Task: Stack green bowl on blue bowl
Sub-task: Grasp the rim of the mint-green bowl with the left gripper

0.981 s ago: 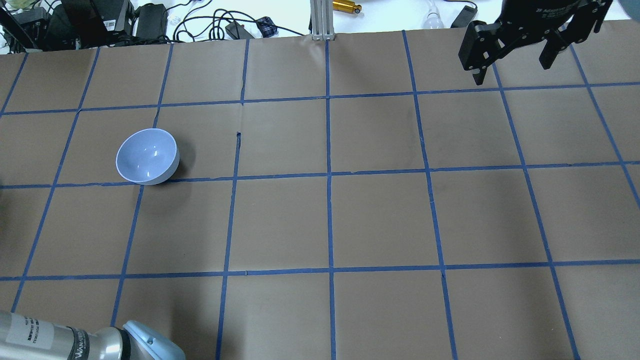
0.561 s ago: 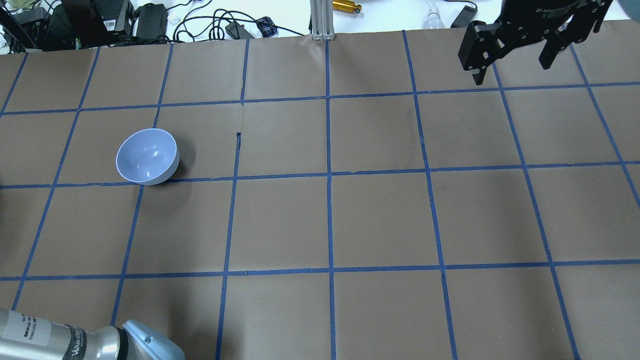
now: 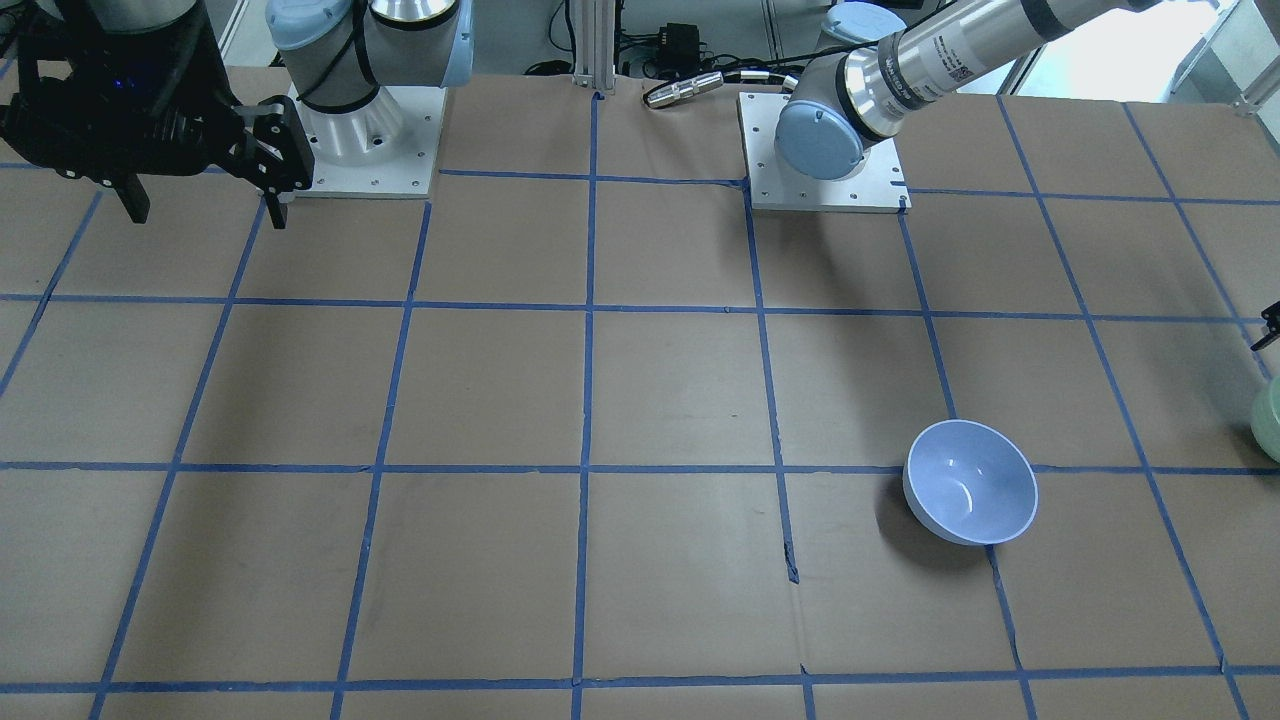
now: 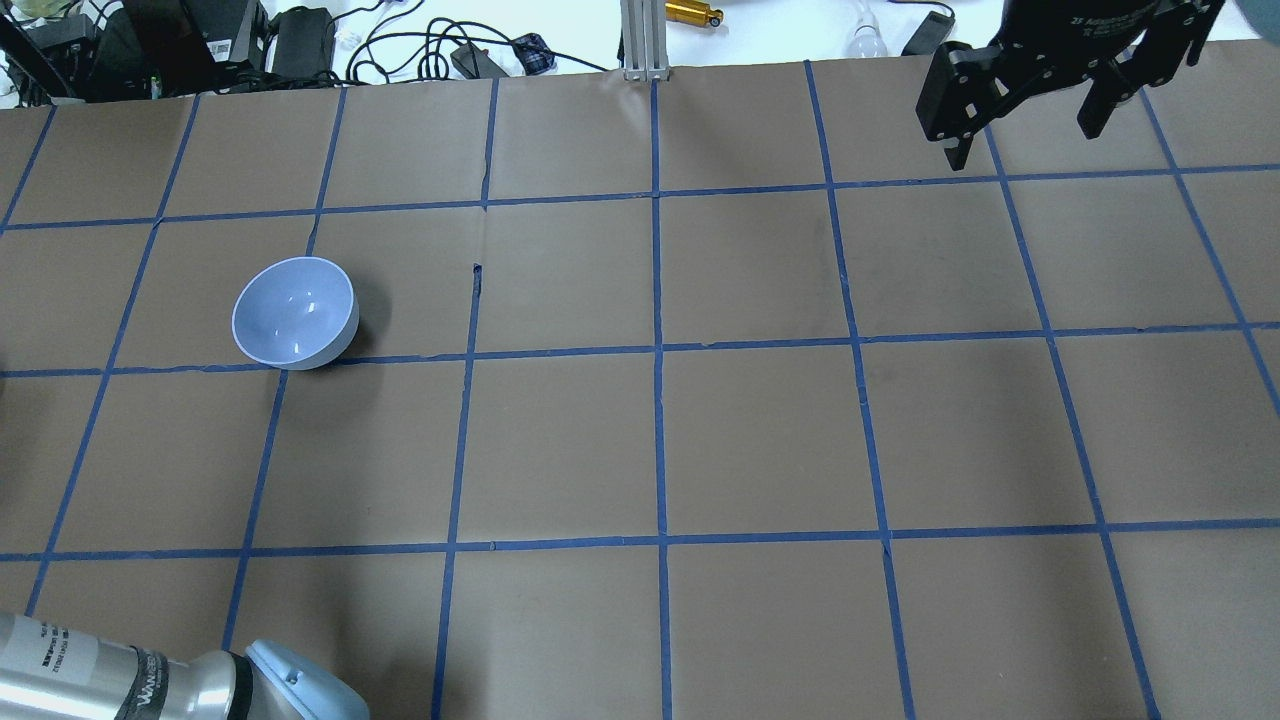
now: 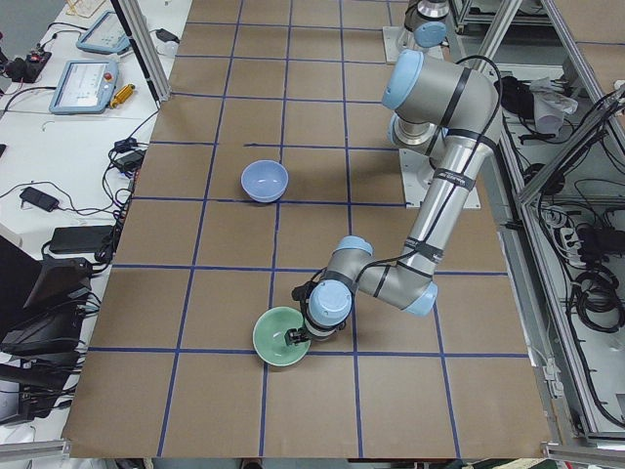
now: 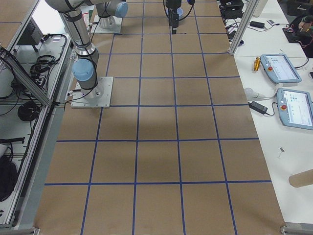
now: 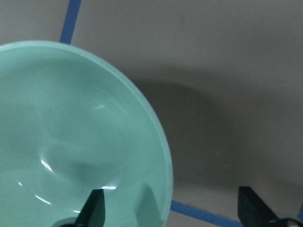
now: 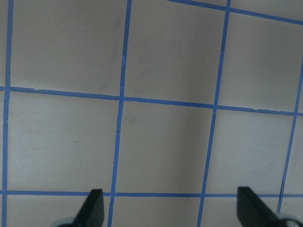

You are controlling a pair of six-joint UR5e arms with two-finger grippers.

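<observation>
Green bowl sits upright at the robot's left end of the worktop, on a blue tape line, well apart from the blue bowl. Left claw is spread wide and low over the green bowl's rim: one finger inside the bowl, the other above bare worktop outside it, rim between them. Whether either finger touches the rim cannot be told. Blue bowl stands upright in the left half, nothing inside, its base on a tape line. Right claw hangs wide apart and holding nothing above the far right part of the worktop.
</observation>
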